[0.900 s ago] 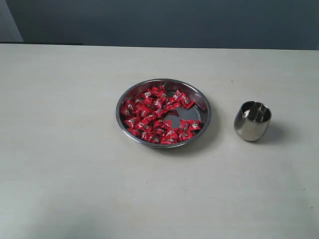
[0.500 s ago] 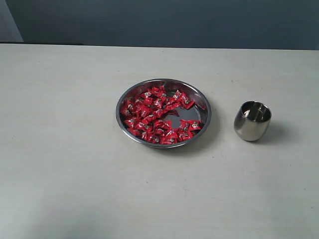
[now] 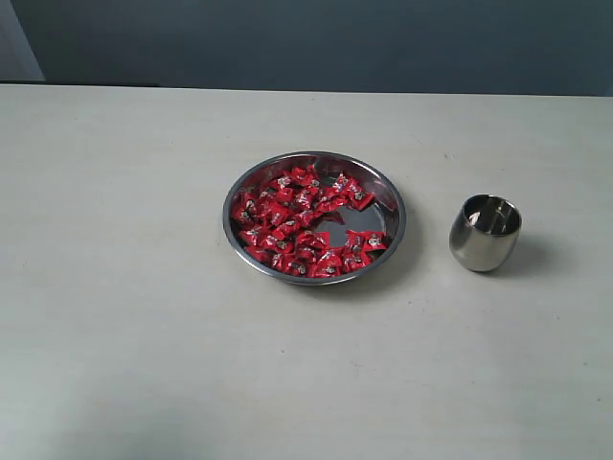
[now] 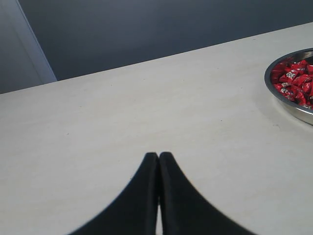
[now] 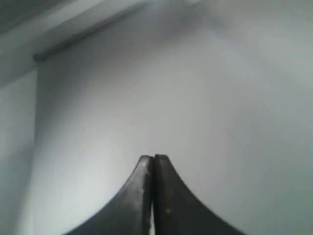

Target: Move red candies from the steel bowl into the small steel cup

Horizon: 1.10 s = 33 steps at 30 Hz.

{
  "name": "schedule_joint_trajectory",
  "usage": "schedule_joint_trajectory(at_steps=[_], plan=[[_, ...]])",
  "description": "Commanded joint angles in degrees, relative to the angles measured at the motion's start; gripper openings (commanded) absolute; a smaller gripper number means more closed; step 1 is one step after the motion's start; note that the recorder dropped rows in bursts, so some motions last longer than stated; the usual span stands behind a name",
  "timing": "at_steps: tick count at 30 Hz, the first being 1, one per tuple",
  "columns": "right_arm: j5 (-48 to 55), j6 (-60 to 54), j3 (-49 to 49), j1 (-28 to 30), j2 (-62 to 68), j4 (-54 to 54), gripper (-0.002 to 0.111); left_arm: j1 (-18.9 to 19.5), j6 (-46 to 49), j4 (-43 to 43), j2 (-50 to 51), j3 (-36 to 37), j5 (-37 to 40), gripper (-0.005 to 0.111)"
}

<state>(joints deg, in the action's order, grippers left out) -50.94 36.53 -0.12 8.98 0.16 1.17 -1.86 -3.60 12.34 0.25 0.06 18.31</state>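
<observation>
The steel bowl (image 3: 393,203) sits mid-table, holding many red candies (image 3: 299,222) spread over its left and front parts. The small steel cup (image 3: 485,233) stands upright to the right of the bowl, apart from it. Neither gripper shows in the exterior view. In the left wrist view my left gripper (image 4: 158,155) is shut with nothing in it, over bare table, with the bowl's rim (image 4: 288,105) and candies (image 4: 293,81) off at the picture's edge. My right gripper (image 5: 153,158) is shut and empty, facing only a pale blank surface.
The pale table (image 3: 124,287) stretches wide around bowl and cup. A dark wall (image 3: 316,38) runs along its far edge. A light panel (image 4: 22,54) shows at the far corner in the left wrist view.
</observation>
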Motion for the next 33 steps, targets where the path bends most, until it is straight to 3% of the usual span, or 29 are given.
schedule_joint_trajectory(at_steps=[1, 4, 9, 12, 13, 14, 15, 16, 17, 19, 21, 23, 25, 29, 33], plan=[[25.6, 12.4, 0.1, 0.2, -0.2, 22.2, 0.000, 0.0, -0.3, 0.2, -0.2, -0.1, -0.4, 0.000], [33.9, 8.5, -2.2, 0.3, 4.0, 21.1, 0.000, 0.0, -0.3, 0.2, -0.2, -0.1, -0.4, 0.000], [42.0, -0.8, -22.5, 0.3, 23.1, 20.1, 0.000, 0.0, -0.3, 0.2, -0.2, -0.1, -0.4, 0.000], [49.7, -3.6, -53.2, 0.1, 49.7, 24.4, 0.000, 0.0, -0.3, 0.2, -0.2, -0.1, -0.4, 0.000], [54.1, -3.6, -58.2, 0.1, 54.2, 25.6, 0.000, 0.0, -0.3, 0.2, -0.2, -0.1, -0.4, 0.000], [66.1, -4.9, -70.3, -0.6, 65.2, 25.7, 0.000, 0.0, -0.3, 0.2, -0.2, -0.1, -0.4, 0.000], [71.9, -8.0, -75.1, -1.1, 70.5, 25.6, 0.000, 0.0, -0.3, 0.2, -0.2, -0.1, -0.4, 0.000], [87.9, -16.2, -86.9, -1.8, 81.1, 23.3, 0.000, 0.0, -0.3, 0.2, -0.2, -0.1, -0.4, 0.000], [102.1, -24.4, -95.8, -2.1, 88.4, 18.9, 0.000, 0.0, -0.3, 0.2, -0.2, -0.1, -0.4, 0.000], [120.9, -35.3, -109.2, -2.1, 102.8, 6.1, 0.000, 0.0, -0.3, 0.2, -0.2, -0.1, -0.4, 0.000], [120.9, -40.2, -111.7, -2.6, 110.5, -12.6, 0.000, 0.0, -0.3, 0.2, -0.2, -0.1, -0.4, 0.000], [120.9, -55.3, -111.4, -4.5, 116.2, -36.9, 0.001, 0.0, -0.3, 0.2, -0.2, -0.1, -0.4, 0.000], [120.9, -62.2, -111.4, -7.0, 121.1, -50.7, 0.008, 0.0, -0.3, 0.2, -0.2, -0.1, -0.4, 0.000], [120.9, -69.6, -111.5, -11.4, 124.3, -53.8, 0.023, 0.0, -0.3, 0.2, -0.2, -0.1, -0.4, 0.000], [120.9, -75.7, -111.5, -19.5, 125.4, -35.5, 0.031, 0.0, -0.3, 0.2, -0.2, -0.1, -0.4, 0.000]])
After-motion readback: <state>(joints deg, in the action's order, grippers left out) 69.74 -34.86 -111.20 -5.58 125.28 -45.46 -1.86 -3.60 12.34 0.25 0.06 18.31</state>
